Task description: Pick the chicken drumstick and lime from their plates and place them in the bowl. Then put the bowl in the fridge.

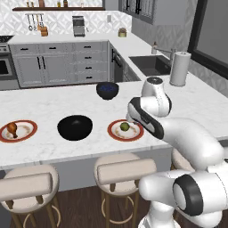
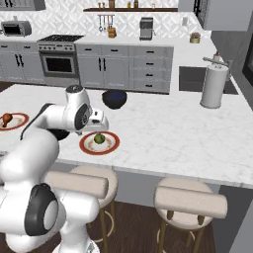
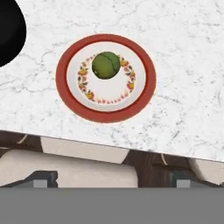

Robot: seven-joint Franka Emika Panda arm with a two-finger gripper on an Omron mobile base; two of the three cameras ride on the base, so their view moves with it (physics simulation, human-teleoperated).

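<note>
Fig.: island counter (image 1: 187, 107) w/ bowl (image 1: 75, 127), two plates, lime (image 3: 105, 65), drumstick (image 1: 12, 128).
Base views give me the bowl between the drumstick plate (image 1: 18, 131) and the lime plate (image 3: 105, 78); hand view adds the lime plate's floral ring, near the counter edge, stools (image 3: 65, 164) below. Gripper (image 3: 111, 178) tips wide apart, holding nothing, open marble around.

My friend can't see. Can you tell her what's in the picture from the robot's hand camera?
A small round green lime sits on a round plate with a red-brown rim and a ring of tiny flowers, on a white marble counter. A glossy black bowl peeks in beside it, and padded stools stand beyond the counter's edge.
</note>
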